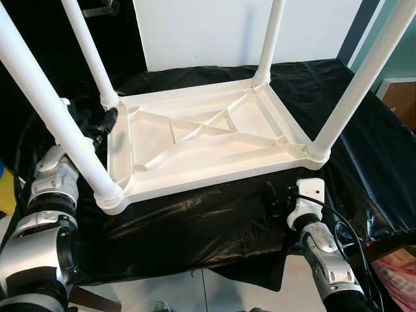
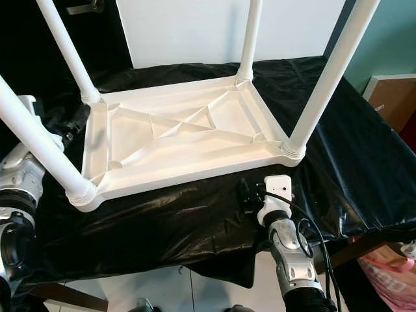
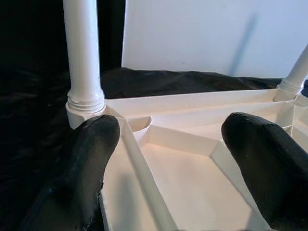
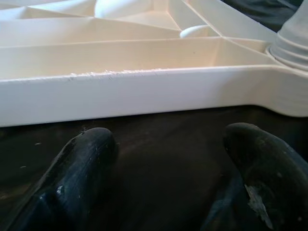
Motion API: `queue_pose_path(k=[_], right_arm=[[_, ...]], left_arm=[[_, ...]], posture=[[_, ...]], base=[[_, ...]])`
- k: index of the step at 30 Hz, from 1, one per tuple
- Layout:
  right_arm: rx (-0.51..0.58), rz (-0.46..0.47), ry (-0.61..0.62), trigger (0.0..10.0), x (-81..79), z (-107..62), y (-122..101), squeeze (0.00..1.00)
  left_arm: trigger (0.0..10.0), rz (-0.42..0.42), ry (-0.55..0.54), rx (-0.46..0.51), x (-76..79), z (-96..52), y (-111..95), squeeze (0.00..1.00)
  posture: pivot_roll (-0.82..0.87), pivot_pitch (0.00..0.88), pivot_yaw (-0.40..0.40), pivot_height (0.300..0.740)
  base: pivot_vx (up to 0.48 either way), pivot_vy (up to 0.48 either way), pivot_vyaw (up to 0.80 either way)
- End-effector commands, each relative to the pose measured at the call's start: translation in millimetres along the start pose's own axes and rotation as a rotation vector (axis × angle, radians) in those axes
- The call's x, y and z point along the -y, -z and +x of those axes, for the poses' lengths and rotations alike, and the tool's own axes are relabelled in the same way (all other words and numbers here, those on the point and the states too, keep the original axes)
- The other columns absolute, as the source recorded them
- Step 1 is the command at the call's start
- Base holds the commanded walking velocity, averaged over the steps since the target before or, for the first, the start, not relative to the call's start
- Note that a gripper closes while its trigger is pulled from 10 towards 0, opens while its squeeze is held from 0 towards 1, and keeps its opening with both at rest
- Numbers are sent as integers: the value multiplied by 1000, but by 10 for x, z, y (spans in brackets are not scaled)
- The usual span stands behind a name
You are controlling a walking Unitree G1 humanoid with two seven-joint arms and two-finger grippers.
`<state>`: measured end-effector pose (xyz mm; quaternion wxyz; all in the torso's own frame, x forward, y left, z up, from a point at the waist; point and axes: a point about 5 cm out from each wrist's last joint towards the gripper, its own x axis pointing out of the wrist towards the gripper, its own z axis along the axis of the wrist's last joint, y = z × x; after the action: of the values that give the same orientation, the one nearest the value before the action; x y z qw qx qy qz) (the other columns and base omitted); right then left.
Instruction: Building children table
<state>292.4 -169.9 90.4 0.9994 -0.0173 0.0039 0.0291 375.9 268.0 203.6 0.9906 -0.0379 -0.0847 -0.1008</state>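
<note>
Tabletop (image 1: 201,140), white and ribbed underneath, is being shown lying upside down on a black sheet (image 1: 214,221) that is spread over a work surface, with four white legs rising from its corner sockets.

The left gripper (image 3: 168,163) is being held with its two black fingers (image 3: 89,163) spread wide apart and nothing between them; one finger is placed over the tabletop's short side rim while the other is hanging above the ribbed inner panel. In the left wrist view, the far left leg (image 3: 83,57) is seen seated in its ringed socket just beyond the finger. From the head camera, this gripper (image 1: 104,123) is being seen at about 9 o'clock of the tabletop, tucked between the far left leg (image 1: 91,55) and the near left leg (image 1: 55,117), with its silver arm (image 1: 45,221) reaching in from the lower left.

The right gripper (image 4: 168,163) is likewise being held open, its fingers (image 4: 79,168) resting low over the black sheet and pointed at the tabletop's long near rim (image 4: 144,94), close to it but apart. From the head camera it (image 1: 273,195) is placed at about 5 o'clock of the tabletop, just in front of the near right leg (image 1: 361,81), whose ringed base is seated in the corner socket. A black cable is being carried along the right arm (image 1: 325,253).

The far right leg (image 1: 270,42) is standing at about 1 o'clock. A white panel (image 1: 247,29) is being seen behind the surface, at 12 o'clock.
</note>
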Motion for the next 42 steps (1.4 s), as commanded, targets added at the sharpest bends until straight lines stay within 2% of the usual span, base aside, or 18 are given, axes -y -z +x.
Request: queue_pose_path(k=[1,6,11,15,16,17,18,20,21,23,24,25,26,27,29,30,35,42], right_arm=[[-28,-10,8,10000,11,59,9,0],[-26,-22,-1,10000,30,258,-81,0],[-20,-43,-4,10000,52,348,-139,0],[-24,-48,-4,10000,87,494,-228,0],[-24,-48,-4,10000,87,494,-228,0],[-27,-52,-13,10000,64,541,-242,0],[-27,-52,-13,10000,64,541,-242,0],[-26,-53,-22,10000,28,596,-266,0],[-26,-53,-22,10000,28,596,-266,0],[-22,-50,-29,10000,-9,657,-298,0],[-22,-50,-29,10000,-9,657,-298,0],[-20,-45,-34,10000,-41,694,-323,0],[-21,-29,-53,10000,-119,754,-355,0],[-21,-29,-53,10000,-119,754,-355,0],[-28,-22,-77,10000,-183,778,-356,0],[-28,-22,-77,10000,-183,778,-356,0],[-70,21,-170,10000,-373,812,-297,0],[-73,36,-206,10000,-438,831,-289,0]], left_arm=[[10000,-6,193,-1,178,-15,97,0],[10000,-36,242,27,332,-84,209,0],[10000,-39,270,36,444,-131,267,0],[10000,-118,313,99,853,-219,279,0],[10000,-118,313,99,853,-219,279,0],[10000,-209,307,127,1073,-254,284,0],[10000,-209,307,127,1073,-254,284,0],[10000,-276,291,132,1287,-273,305,0],[10000,-276,291,132,1287,-273,305,0],[10000,-310,302,140,1513,-295,291,0],[10000,-310,302,140,1513,-295,291,0],[10000,-322,344,146,1716,-298,260,0],[10000,-337,424,148,2092,-302,200,0],[10000,-337,424,148,2092,-302,200,0],[10000,-336,479,148,2283,-328,174,0],[10000,-336,479,148,2283,-328,174,0],[10000,-390,620,94,2681,-481,134,0],[10000,-386,656,88,2812,-509,72,0]], posture=[[-183,100,4,740],[-163,100,-9,740],[-151,101,-17,740],[-117,100,-31,740],[-117,100,-31,740],[-110,101,-30,740],[-110,101,-30,740],[-100,102,-31,740],[-100,102,-31,740],[-98,103,-29,740],[-98,103,-29,740],[-89,102,-31,740],[-89,102,-31,740],[-89,102,-31,740],[-79,101,-28,740],[-79,101,-28,740],[-81,103,-25,740],[-90,101,-19,740]], base=[[0,0,0],[0,0,0],[0,0,0],[0,0,0],[0,0,0],[0,0,0],[0,0,0],[0,0,0],[0,0,0],[0,0,0],[0,0,0],[0,0,0],[0,0,0],[0,0,0],[0,0,0],[0,0,0],[0,0,0],[0,0,0]])
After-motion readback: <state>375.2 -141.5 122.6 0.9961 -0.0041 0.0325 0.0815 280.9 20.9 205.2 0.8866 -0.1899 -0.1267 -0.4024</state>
